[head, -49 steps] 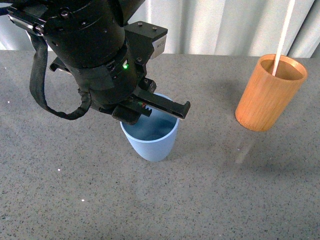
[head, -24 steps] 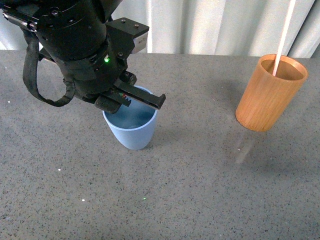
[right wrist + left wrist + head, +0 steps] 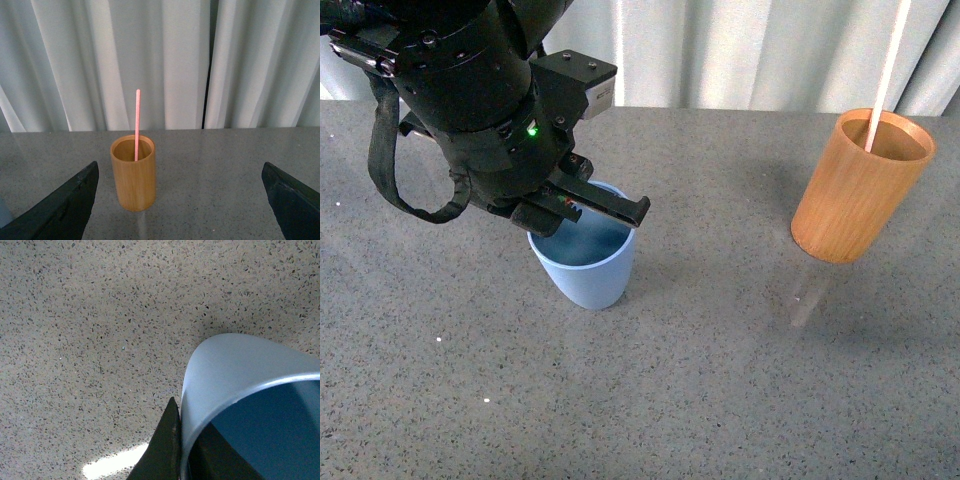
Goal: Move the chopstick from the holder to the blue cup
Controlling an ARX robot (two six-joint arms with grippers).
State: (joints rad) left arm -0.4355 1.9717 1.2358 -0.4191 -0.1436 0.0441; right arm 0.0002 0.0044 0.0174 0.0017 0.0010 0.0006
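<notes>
The light blue cup (image 3: 584, 272) is left of centre on the grey table, and my left gripper (image 3: 582, 205) is shut on its rim from above. In the left wrist view one finger (image 3: 162, 452) lies outside the cup's wall (image 3: 235, 365) and the other inside. I cannot tell whether the cup rests on the table. The orange-brown holder (image 3: 860, 190) stands at the far right with one pale pink chopstick (image 3: 886, 75) upright in it. In the right wrist view my right gripper (image 3: 180, 195) is open and empty, facing the holder (image 3: 133, 177) and chopstick (image 3: 137, 125) from some distance.
The speckled grey table (image 3: 720, 380) runs back to white curtains (image 3: 740, 50) along its far edge. A black strap (image 3: 395, 170) hangs from my left arm, left of the cup.
My left gripper carried the blue cup to the left over the last second, then lowered it slightly. The holder and chopstick have not moved.
</notes>
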